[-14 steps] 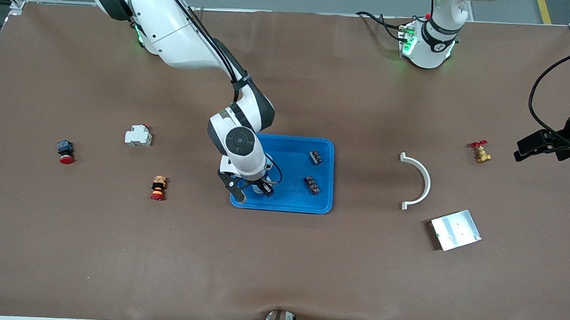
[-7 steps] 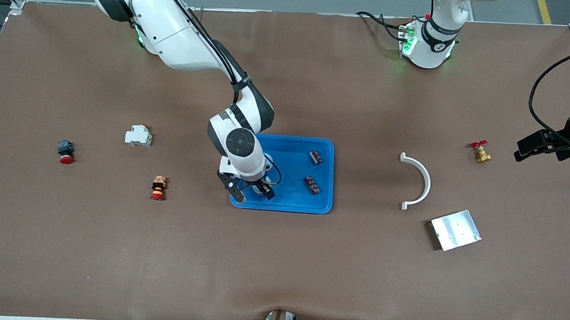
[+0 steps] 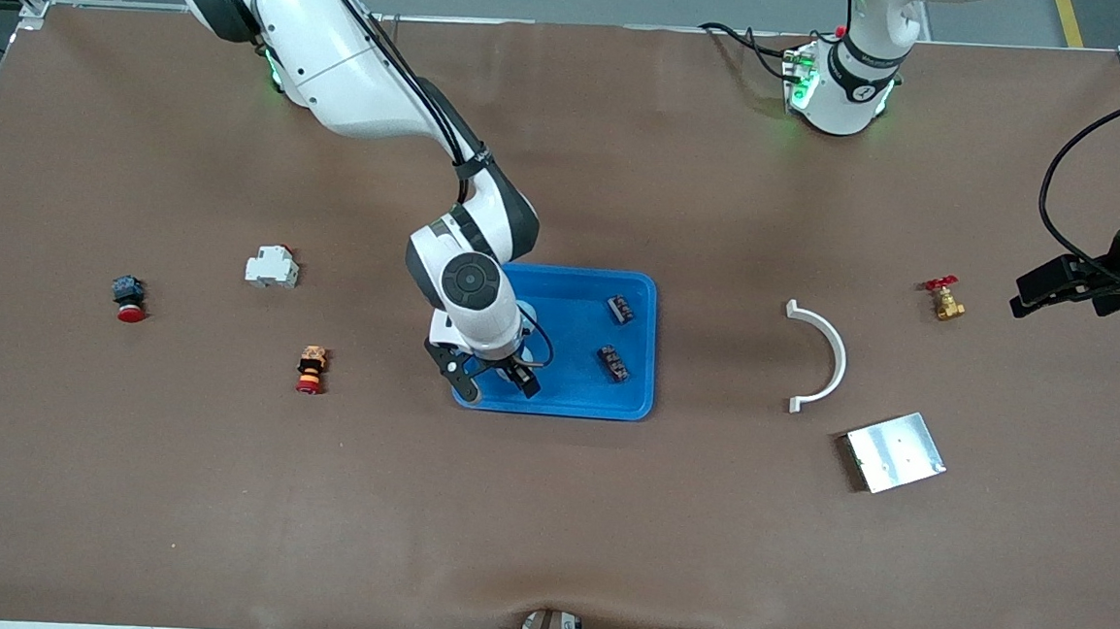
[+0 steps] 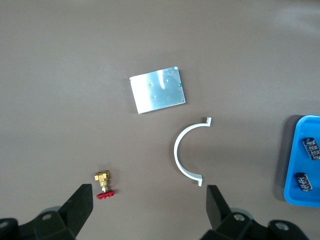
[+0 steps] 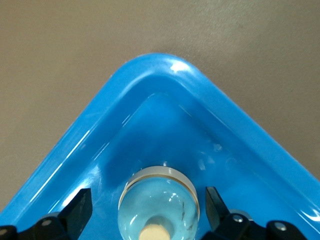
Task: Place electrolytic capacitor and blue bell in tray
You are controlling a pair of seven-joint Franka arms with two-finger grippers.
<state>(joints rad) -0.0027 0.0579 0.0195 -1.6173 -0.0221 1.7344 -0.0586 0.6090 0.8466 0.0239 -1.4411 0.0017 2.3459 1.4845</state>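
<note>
The blue tray [image 3: 574,315] lies mid-table, and one of its corners [image 5: 165,65] fills the right wrist view. The light blue bell [image 5: 159,202] rests on the tray floor in the corner nearest the front camera at the right arm's end. My right gripper [image 3: 496,381] hangs just over it, open, with one finger on either side and clear of the dome. Two dark electrolytic capacitors [image 3: 621,308] [image 3: 613,363] lie in the tray toward the left arm's end. My left gripper [image 3: 1038,290] waits open above the table at the left arm's end, holding nothing.
A white curved piece [image 3: 794,312], a silver metal plate [image 3: 895,452] and a brass valve with a red handle [image 3: 945,299] lie toward the left arm's end. A white breaker [image 3: 271,266], a red push button [image 3: 128,298] and an orange button [image 3: 311,369] lie toward the right arm's end.
My right gripper has opened and let go of the bell, which now sits in the tray; the hand has risen slightly. The left arm has not moved.
</note>
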